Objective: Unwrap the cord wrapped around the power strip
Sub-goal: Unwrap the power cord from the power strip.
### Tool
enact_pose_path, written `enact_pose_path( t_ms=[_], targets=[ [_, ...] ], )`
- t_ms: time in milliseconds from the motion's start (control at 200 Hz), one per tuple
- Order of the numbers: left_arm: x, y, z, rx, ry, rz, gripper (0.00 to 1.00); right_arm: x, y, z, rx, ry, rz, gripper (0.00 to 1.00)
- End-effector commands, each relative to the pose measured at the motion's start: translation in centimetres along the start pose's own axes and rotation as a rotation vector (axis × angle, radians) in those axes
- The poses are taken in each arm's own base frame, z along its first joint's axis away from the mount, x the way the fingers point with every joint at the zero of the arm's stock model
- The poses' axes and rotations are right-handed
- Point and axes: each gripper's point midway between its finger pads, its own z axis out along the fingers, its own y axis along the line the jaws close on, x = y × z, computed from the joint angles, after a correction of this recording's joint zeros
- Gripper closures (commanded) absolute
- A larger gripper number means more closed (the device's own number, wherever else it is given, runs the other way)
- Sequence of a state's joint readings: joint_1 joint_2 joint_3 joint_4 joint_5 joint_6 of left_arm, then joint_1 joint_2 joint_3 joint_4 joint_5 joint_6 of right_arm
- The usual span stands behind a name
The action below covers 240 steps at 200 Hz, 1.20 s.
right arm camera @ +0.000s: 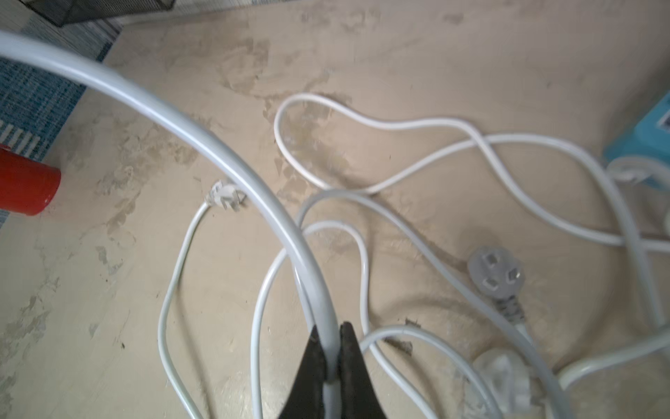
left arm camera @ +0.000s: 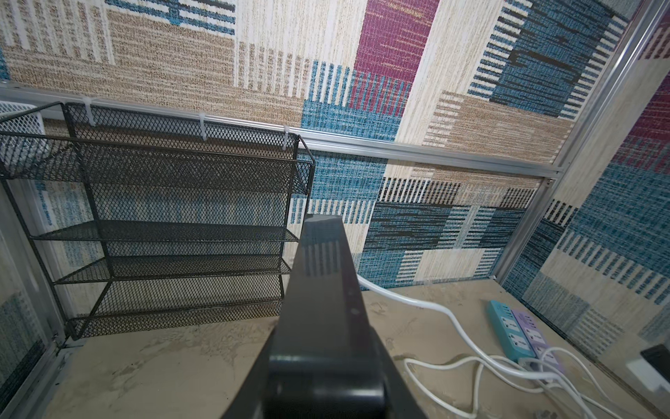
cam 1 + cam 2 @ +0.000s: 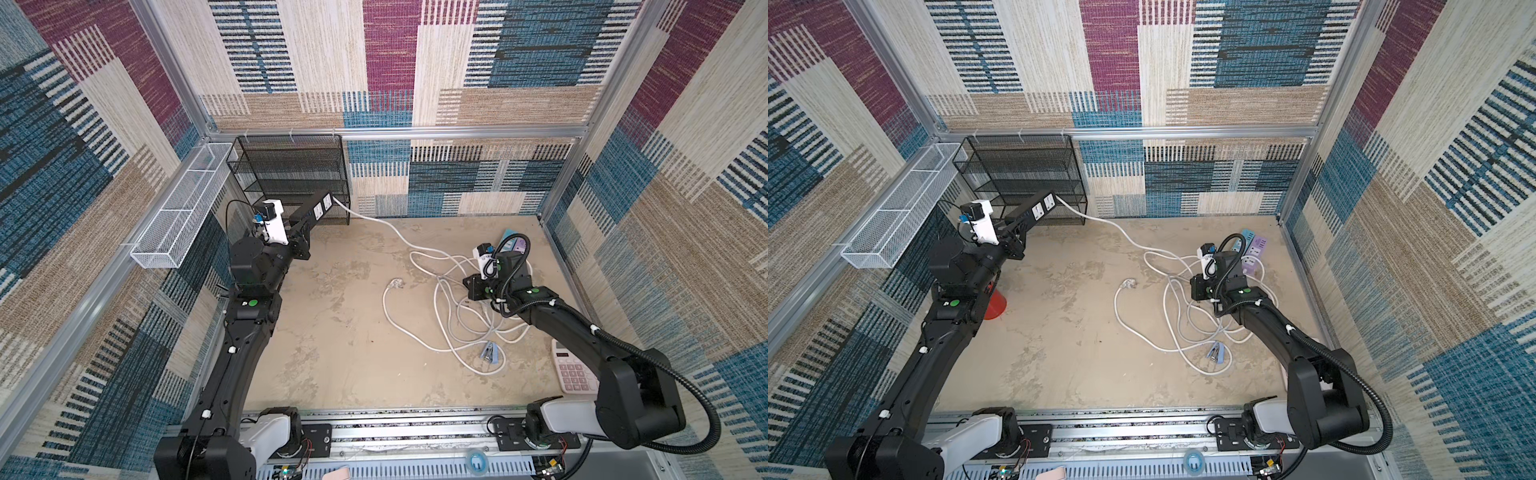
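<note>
right wrist view, entry one: right gripper (image 1: pixel 331 326), jaws drawn narrow and pinching the white cord (image 1: pixel 203 141), which rises out of the pinch and arcs away toward the rack side.

entry two: left gripper (image 3: pixel 305 226), clamped on the near end of the black power strip (image 3: pixel 318 205). the strip is held off the table (image 3: pixel 332 353), tilted upward, its far end in front of the black mesh rack (image 3: pixel 291 166). in the left wrist view the strip fills the centre and hides the jaws.

entry three: in both top views the white cord leaves the strip's far end, drops to the table and runs toward the right gripper, where it meets a heap of loose, overlapping loops. the crossing strands there cannot be traced apart.

entry four: white plug (image 3: pixel 395 284), lying on the table at the edge of the loops nearest the table's middle. grey plug (image 1: pixel 496 272), prongs up, among the loops.

entry five: teal power strip (image 2: pixel 507 326) and purple power strip (image 2: pixel 527 326), side by side and touching, near the right wall.

sundries: red cup (image 3: pixel 994 305) beside the left arm; pink calculator (image 3: pixel 573 374) partly under the right arm; clip (image 3: pixel 489 351) by a loop; white mesh basket (image 3: pixel 183 203) on the left wall.
</note>
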<state>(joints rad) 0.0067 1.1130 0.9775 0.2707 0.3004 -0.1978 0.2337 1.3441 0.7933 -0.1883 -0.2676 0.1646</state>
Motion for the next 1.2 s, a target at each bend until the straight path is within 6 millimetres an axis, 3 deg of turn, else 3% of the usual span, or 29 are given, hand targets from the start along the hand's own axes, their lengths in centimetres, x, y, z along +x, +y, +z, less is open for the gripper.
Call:
enact_pose_path(
  t_ms=[0,175,401,676,741,856,937,1077,1197],
  targets=[
    [-3.0,-0.5,-0.1,0.035,-0.122,-0.011,1.00,0.8,0.6,0.9,-0.073,-0.026,0.075,1.00],
    [-3.2,-0.6,0.0,0.060,-0.127,-0.030,1.00,3.3,0.4,3.4,-0.128,0.004,0.144,1.00],
    [-3.3,-0.6,-0.3,0.062,-0.132,-0.027,1.00,5.0,-0.9,6.4,-0.113,0.018,0.191,1.00],
    [-3.4,-1.0,-0.1,0.097,-0.131,-0.049,1.00,5.8,-2.0,6.9,-0.056,0.017,0.183,1.00],
    [-3.3,-1.4,0.0,0.122,-0.125,-0.059,1.00,5.5,-1.9,6.5,-0.053,0.003,0.169,0.74],
    [-3.1,-2.1,0.3,0.172,-0.115,-0.077,1.00,4.1,-1.6,5.2,-0.045,-0.037,0.133,0.43],
    [-3.0,-2.5,0.6,0.199,-0.106,-0.090,1.00,2.8,-1.2,4.3,-0.039,-0.059,0.101,0.31],
    [-2.8,-3.4,1.0,0.257,-0.092,-0.117,1.00,0.0,-0.5,2.1,-0.027,-0.116,0.042,0.19],
    [-2.8,-4.4,1.3,0.302,-0.079,-0.124,1.00,-3.4,1.6,-0.8,-0.069,-0.205,-0.045,0.02]
  ],
)
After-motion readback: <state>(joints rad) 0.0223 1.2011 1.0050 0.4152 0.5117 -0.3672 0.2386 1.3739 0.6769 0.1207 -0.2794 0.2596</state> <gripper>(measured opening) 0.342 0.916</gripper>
